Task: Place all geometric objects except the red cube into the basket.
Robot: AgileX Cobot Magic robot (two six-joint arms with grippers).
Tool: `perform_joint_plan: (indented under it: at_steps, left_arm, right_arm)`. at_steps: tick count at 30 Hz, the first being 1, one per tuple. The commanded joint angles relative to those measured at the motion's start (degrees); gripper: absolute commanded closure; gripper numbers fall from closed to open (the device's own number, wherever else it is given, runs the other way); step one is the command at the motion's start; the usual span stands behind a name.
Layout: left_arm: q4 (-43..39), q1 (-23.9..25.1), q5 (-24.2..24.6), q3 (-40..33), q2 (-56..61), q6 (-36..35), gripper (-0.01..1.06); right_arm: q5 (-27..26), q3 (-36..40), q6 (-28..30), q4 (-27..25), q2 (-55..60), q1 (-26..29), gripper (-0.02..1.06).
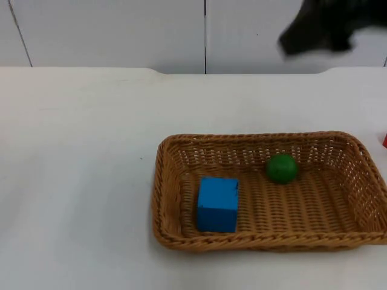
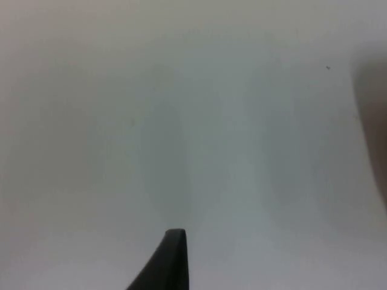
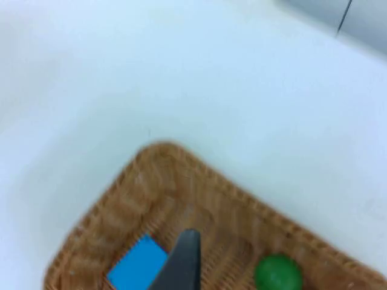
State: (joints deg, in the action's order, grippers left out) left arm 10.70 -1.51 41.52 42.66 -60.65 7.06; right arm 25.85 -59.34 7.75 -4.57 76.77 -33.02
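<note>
**Blue cube & green ball in basket**

Wicker basket [image 1: 175, 199] sits right of centre, near edge. Blue cube [image 1: 217, 204] at its left-near part, green ball [image 1: 282, 168] farther right, apart. Cube looks light, rigid: grip flat sides. Ball prob. rolls. Right gripper [image 1: 317, 27] raised far right; left gripper [image 2: 172, 260] over bare table [image 1: 78, 181]; can't tell if either is open.

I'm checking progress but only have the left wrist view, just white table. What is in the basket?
Observer: The basket holds a blue cube and a green ball.
Operator: Anything red inside it?
Observer: No. A red sliver sits on the table outside the basket, at the top view's right edge; I can't confirm its shape.
Operator: Where is the right tool?
Observer: The right tool is raised in front of the partition wall, beyond the basket.
</note>
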Motion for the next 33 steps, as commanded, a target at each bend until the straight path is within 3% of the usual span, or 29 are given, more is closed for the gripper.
perform_joint_plan:
  at_steps: [1,9,15,22,33]
  left_arm:
    - [0.33,0.19,-0.26,-0.26,0.68,0.4,0.0]
    - [3.64,0.19,0.01,-0.07,3.99,4.88,0.0]
    - [5.54,0.19,0.24,-0.07,15.38,6.42,0.0]
    - [6.2,0.19,5.2,-0.07,28.56,6.42,0.0]
    - [4.14,0.19,14.59,-0.07,46.84,5.33,0.0]
  right_arm:
    - [2.09,-0.25,0.62,0.23,-5.49,-0.27,0.21]
    - [5.05,-0.25,0.87,0.37,-16.19,-0.27,0.21]
    - [6.04,1.43,0.87,1.31,-24.86,-0.27,0.21]
    - [6.59,7.0,0.87,1.31,-35.0,-0.27,0.21]
    - [18.87,14.86,0.87,1.43,-54.94,-0.27,0.21]
